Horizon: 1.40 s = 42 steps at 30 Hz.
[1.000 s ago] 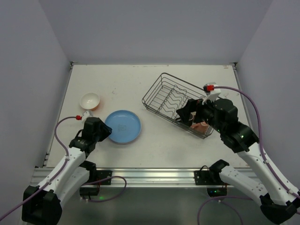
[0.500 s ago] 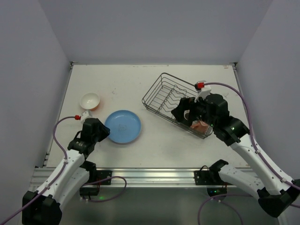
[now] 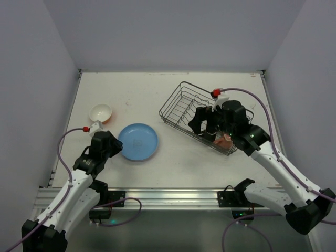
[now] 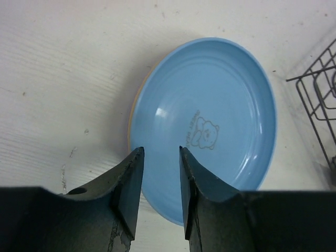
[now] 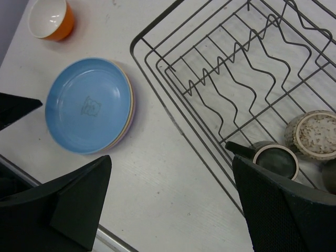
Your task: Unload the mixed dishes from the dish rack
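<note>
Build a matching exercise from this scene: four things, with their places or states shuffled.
1 orange bowl
2 blue plate
3 speckled cup
4 right gripper

A inside the dish rack
B wide open
C upright and alone on the table
D topmost of a stack

Pairs: 1-C, 2-D, 3-A, 4-B

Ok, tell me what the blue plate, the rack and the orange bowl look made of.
Blue plate: glossy, sharp light glint, printed bear; glazed ceramic or melamine. Dish rack: thin black wire, probably coated metal. Orange bowl: shiny white inside; likely glazed ceramic.
</note>
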Tool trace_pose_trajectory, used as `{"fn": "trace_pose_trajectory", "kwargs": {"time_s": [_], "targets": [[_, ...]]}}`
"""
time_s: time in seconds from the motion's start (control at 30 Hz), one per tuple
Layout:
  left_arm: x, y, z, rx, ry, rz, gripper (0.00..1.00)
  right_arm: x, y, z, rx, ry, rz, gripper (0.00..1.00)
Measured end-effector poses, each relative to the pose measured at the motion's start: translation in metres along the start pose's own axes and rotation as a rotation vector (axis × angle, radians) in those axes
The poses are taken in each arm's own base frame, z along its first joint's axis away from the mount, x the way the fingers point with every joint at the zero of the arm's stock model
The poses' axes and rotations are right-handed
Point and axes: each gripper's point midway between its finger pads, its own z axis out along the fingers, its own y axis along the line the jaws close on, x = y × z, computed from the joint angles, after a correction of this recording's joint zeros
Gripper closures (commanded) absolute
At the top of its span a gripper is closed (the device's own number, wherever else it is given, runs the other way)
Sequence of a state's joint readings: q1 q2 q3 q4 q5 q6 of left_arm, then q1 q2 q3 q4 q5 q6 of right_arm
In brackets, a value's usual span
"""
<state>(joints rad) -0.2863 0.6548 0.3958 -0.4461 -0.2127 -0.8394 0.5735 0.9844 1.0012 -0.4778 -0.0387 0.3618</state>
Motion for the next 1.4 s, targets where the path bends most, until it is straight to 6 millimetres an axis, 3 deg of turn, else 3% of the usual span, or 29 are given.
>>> {"fn": "trace_pose_trajectory", "kwargs": {"time_s": [0.1,0.13,0.2,0.23,0.27,0.43,0.57,0.9,1.17,1.4], "targets": [[-0.008,-0.015,-0.008,0.042,-0.01,0.029,0.48,0.0,-0.009,0.016,0.054,0.046,-0.011,0.01],[-0.013,-0.021,-0.012,0.057,-0.014,0.038,0.32,-0.001,-0.014,0.021,0.082,0.057,-0.019,0.01],[-0.025,-0.034,-0.023,0.091,-0.029,0.066,0.16,-0.005,-0.022,0.028,0.127,0.068,-0.036,0.01],[-0.033,-0.042,-0.029,0.112,-0.041,0.078,0.03,-0.006,-0.028,0.031,0.153,0.073,-0.043,0.01],[-0.042,-0.05,-0.037,0.135,-0.059,0.095,0.0,-0.008,-0.032,0.032,0.171,0.077,-0.046,0.01],[-0.09,-0.087,-0.075,0.226,-0.147,0.195,0.0,-0.009,-0.06,0.031,0.275,0.082,-0.004,0.01],[-0.11,-0.102,-0.09,0.256,-0.183,0.302,0.0,-0.007,-0.074,0.028,0.353,0.068,0.075,0.01],[-0.081,-0.081,-0.064,0.214,-0.106,0.421,0.0,0.041,-0.101,0.041,0.619,0.116,0.501,0.01],[-0.084,-0.085,-0.068,0.24,-0.124,0.426,0.0,0.063,-0.108,0.029,0.787,0.101,0.791,0.04],[-0.085,-0.087,-0.071,0.252,-0.135,0.423,0.0,0.071,-0.112,0.036,0.864,0.111,0.887,0.07]]}}
